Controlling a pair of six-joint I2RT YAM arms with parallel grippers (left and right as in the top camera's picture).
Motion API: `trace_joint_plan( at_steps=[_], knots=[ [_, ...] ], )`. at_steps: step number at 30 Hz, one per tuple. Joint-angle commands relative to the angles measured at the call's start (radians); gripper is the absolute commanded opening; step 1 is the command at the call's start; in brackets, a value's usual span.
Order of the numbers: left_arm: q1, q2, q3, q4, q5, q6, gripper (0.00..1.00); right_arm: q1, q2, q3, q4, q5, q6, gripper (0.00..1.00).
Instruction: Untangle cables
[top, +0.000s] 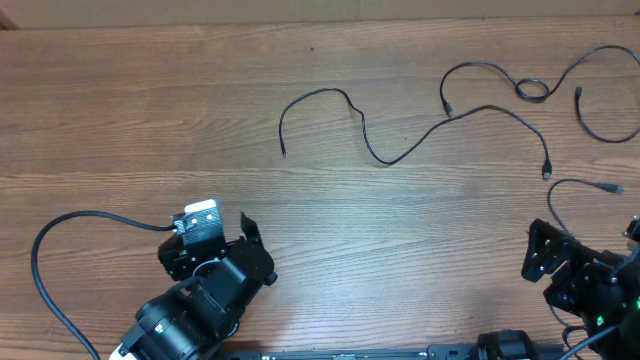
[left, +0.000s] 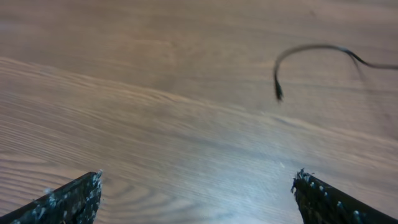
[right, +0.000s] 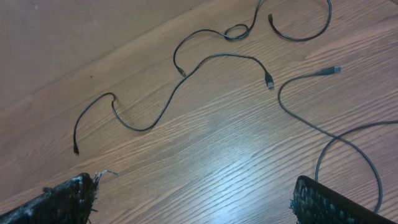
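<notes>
Several thin black cables lie across the far right half of the wooden table. A long wavy cable (top: 385, 158) (right: 155, 121) runs from a plug at the middle to a plug at the right. A cable with a small loop (top: 532, 90) (right: 235, 31) ends against it near its right hump. A curved cable (top: 600, 132) (right: 305, 37) lies at the far right. Another cable (top: 560, 185) (right: 311, 118) leads down to beside my right gripper (top: 588, 245) (right: 194, 186), which is open and empty. My left gripper (top: 225, 222) (left: 198, 186) is open over bare wood, with the wavy cable's end (left: 278, 92) ahead of it.
A thick black arm wire (top: 45, 240) loops above the table at the near left. The table's far edge (top: 320, 22) runs along the top. Both arm bases sit at the near edge.
</notes>
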Motion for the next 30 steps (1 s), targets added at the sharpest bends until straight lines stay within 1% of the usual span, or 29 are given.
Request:
trace_joint_plan(
  at_steps=[1, 6, 11, 15, 21, 23, 27, 30],
  knots=[
    [-0.006, 0.0, -0.008, 0.003, 0.148, -0.021, 0.99, 0.001, 0.007, 0.007, 0.014, -0.006, 0.001, 1.0],
    [-0.006, 0.0, -0.008, 0.003, 0.261, -0.021, 1.0, 0.001, 0.007, 0.007, -0.042, -0.009, 0.001, 1.0],
    [-0.006, 0.0, -0.008, 0.003, 0.285, -0.021, 1.0, 0.001, 0.007, 0.007, -0.113, -0.009, 0.002, 1.0],
    [-0.006, 0.0, -0.008, 0.003, 0.285, -0.021, 1.0, 0.001, 0.007, 0.007, -0.097, -0.005, 0.005, 1.0],
    [-0.006, 0.0, -0.008, 0.003, 0.285, -0.021, 1.0, 0.001, 0.007, 0.007, 0.054, -0.004, 0.004, 1.0],
    [-0.006, 0.0, -0.008, 0.003, 0.285, -0.021, 1.0, 0.001, 0.007, 0.007, 0.14, -0.006, 0.005, 1.0],
    [-0.006, 0.0, -0.008, 0.003, 0.285, -0.021, 1.0, 0.001, 0.014, 0.007, 0.321, -0.103, 0.005, 1.0],
    [-0.006, 0.0, -0.008, 0.003, 0.285, -0.021, 1.0, 0.001, 0.036, 0.006, 0.383, -0.13, 0.0, 1.0]
  ],
)
